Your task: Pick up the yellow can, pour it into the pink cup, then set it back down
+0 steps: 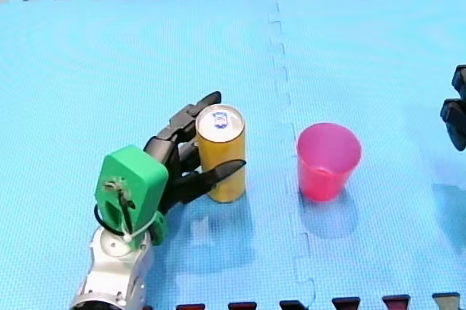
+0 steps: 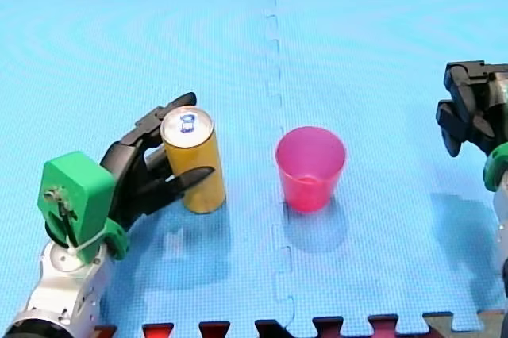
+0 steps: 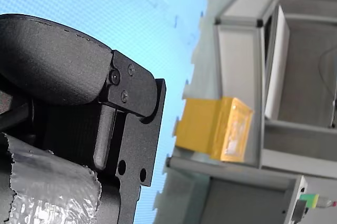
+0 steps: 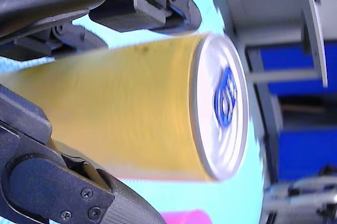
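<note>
Foam mat (image 1: 109, 55) in blue tiles covers the whole work surface in the first head view. On it the yellow can (image 1: 222, 142) stands upright left of the middle. The left hand (image 1: 191, 151) is closing around it, with a thumb across the front and fingers behind. A green housing (image 1: 131, 186) on the wrist hides the palm, and I cannot tell whether the can's base touches the mat. The pink cup (image 1: 328, 164) stands upright to the can's right, apart from it, with the tile seam between them.

In the second head view the right hand (image 2: 468, 108) sits at the mat's right edge, partly cut off. It holds nothing, and I cannot tell whether it is wide or narrow.

The first wrist view shows a dark hand (image 3: 79, 103) close up with silver tape (image 3: 47, 182) beside it. Beyond the mat are a yellow box (image 3: 216, 129) and grey frames (image 3: 237, 50).

In the second wrist view the can lies across the picture, between black fingers (image 4: 142, 3), its lid (image 4: 224, 103) slightly blurred.
</note>
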`<action>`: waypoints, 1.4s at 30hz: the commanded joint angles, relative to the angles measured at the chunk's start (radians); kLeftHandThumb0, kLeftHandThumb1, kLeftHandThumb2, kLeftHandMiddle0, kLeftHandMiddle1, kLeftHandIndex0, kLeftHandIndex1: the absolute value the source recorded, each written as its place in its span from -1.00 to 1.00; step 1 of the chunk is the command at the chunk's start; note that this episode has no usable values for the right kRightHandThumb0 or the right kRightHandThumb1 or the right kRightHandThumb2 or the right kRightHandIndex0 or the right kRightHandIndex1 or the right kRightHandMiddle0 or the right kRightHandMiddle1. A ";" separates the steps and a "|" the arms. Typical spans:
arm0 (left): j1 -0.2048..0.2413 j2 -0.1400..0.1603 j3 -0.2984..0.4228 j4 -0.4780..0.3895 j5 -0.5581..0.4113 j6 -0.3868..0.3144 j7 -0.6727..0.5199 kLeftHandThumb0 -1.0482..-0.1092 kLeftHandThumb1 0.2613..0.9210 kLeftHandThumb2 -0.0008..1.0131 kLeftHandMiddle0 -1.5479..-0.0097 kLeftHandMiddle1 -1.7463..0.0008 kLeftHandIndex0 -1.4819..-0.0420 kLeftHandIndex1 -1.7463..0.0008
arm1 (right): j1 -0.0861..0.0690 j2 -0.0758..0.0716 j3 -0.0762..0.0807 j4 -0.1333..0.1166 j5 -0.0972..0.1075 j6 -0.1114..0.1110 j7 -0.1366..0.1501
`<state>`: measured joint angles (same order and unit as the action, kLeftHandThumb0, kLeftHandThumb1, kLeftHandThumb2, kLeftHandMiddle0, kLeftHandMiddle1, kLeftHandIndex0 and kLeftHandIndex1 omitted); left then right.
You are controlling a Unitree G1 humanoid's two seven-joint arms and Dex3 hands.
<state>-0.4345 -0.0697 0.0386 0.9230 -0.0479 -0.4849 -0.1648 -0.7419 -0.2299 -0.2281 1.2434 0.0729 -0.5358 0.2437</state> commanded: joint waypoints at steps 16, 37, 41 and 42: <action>-0.035 -0.010 -0.023 0.082 0.146 -0.123 0.322 0.45 0.63 -1.00 -0.72 0.92 -0.62 0.97 | 0.001 0.001 -0.001 -0.005 0.003 -0.002 -0.005; -0.036 0.033 -0.040 -0.025 0.190 -0.184 0.361 0.49 0.61 -1.00 -0.76 0.98 -0.63 0.99 | -0.008 0.010 0.006 0.005 -0.004 -0.004 -0.012; -0.044 0.032 -0.049 -0.019 0.212 -0.223 0.384 0.50 0.60 -1.00 -0.77 0.98 -0.64 0.99 | -0.010 0.012 0.006 0.008 -0.005 -0.003 -0.015; -0.049 0.031 -0.051 -0.019 0.218 -0.223 0.392 0.50 0.60 -1.00 -0.77 0.98 -0.64 0.99 | -0.010 0.013 0.007 0.008 -0.006 -0.004 -0.017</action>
<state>-0.4701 -0.0407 -0.0106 0.9057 0.1658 -0.6957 0.2170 -0.7467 -0.2169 -0.2206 1.2498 0.0690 -0.5365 0.2304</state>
